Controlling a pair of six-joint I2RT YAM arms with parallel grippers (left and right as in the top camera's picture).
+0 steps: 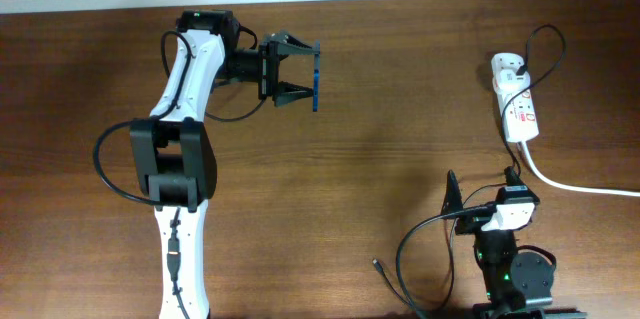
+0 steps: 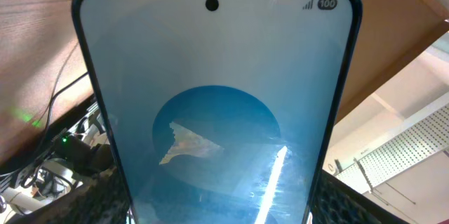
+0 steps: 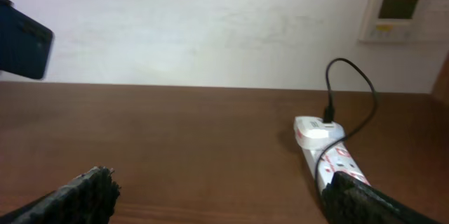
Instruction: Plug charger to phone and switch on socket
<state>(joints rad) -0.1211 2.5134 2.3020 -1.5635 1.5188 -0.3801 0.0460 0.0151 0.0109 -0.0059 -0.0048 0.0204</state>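
Note:
My left gripper [image 1: 314, 77] is shut on the phone [image 1: 316, 87], holding it edge-on above the far middle part of the table. In the left wrist view the phone's [image 2: 217, 112] blue screen fills the frame between my two fingers [image 2: 95, 196]. Its dark back also shows in the right wrist view [image 3: 24, 41]. The white socket [image 1: 517, 99] lies at the far right with a black plug [image 1: 525, 67] in it. The charger's connector tip [image 1: 377, 262] lies near the front edge. My right gripper [image 1: 482, 189] stands open and empty, short of the socket [image 3: 330, 155].
A thick white cord [image 1: 570, 184] runs from the socket off the right edge. My right arm's own black wire [image 1: 420, 234] loops beside its base. A wall panel [image 3: 396, 13] hangs behind the table.

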